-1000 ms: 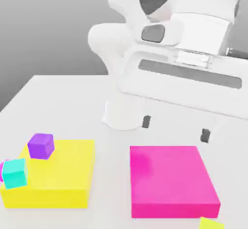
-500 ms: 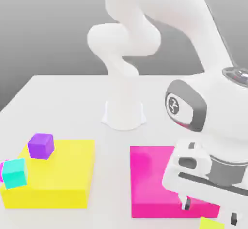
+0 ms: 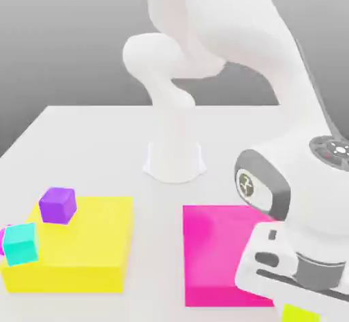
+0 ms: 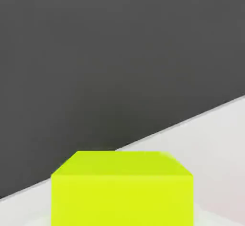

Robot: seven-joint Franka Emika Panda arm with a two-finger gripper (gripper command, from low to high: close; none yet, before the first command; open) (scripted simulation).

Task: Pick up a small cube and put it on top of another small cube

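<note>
Since the earlier exterior frame, the arm (image 3: 238,21) has lowered its hand (image 3: 300,266) toward the near edge of the exterior view's right side, and the gripper (image 3: 300,312) has closed on the small cube (image 3: 300,314). The lime yellow-green cube is located at the bottom edge of the exterior view, just beside the near right corner region of the pink slab (image 3: 221,252). In the hand view, the same cube is close to the camera, with one flat face toward it. The hand covers part of the pink slab in the exterior view. On the exterior view's left, the purple cube (image 3: 58,205) and the teal cube (image 3: 21,244) appear against the yellow slab (image 3: 88,239), apart from each other. A magenta object (image 3: 2,240) is partly hidden behind the teal cube.
</note>
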